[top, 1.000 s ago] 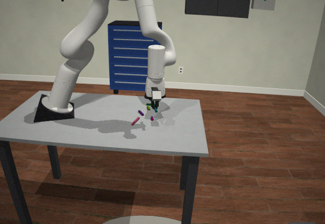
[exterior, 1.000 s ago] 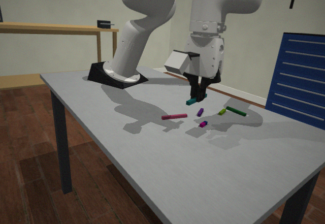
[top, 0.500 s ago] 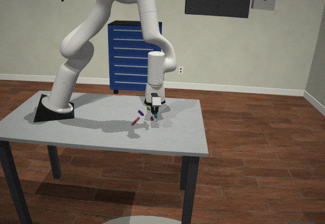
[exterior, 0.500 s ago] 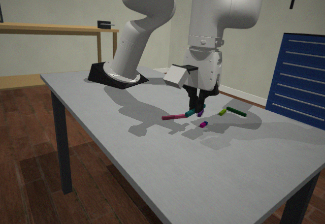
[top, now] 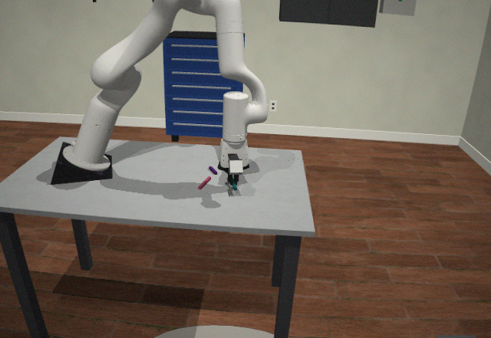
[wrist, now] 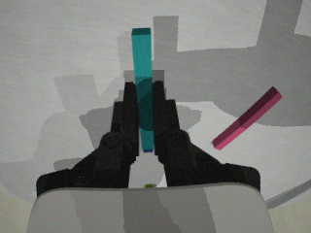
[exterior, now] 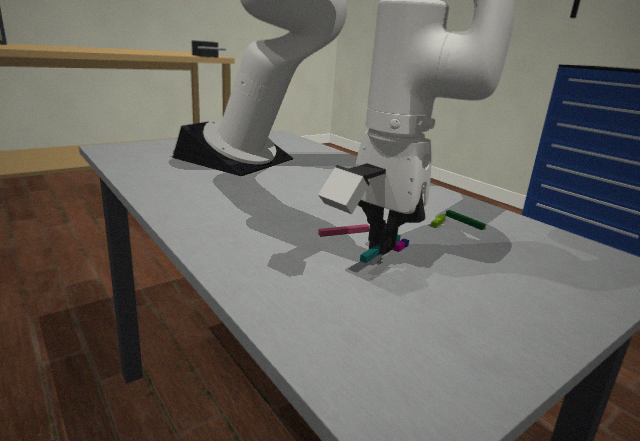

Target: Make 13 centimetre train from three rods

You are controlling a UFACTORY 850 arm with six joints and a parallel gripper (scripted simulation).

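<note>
My gripper (top: 232, 181) (exterior: 381, 248) (wrist: 145, 97) is shut on the turquoise rod (top: 235, 186) (exterior: 370, 254) (wrist: 142, 53), gripped around its middle. The rod is level and low over the table; any small gap beneath it is hard to tell. The magenta rod (exterior: 399, 246) lies against the blue rod (exterior: 405, 240) (wrist: 148, 150), roughly end to end, close by the turquoise rod in the exterior view. In the wrist view the blue rod peeks out at the turquoise rod's near end, and the magenta rod is hidden. Whether the turquoise rod touches them cannot be told.
The pink rod (top: 204, 182) (exterior: 343, 230) (wrist: 248, 117) lies slanted to one side. The purple rod (top: 212, 170) lies behind it in the top view. The lime rod (exterior: 438, 220) (wrist: 150, 185) and the green rod (exterior: 465, 219) lie close together farther back on the table (exterior: 413, 333).
</note>
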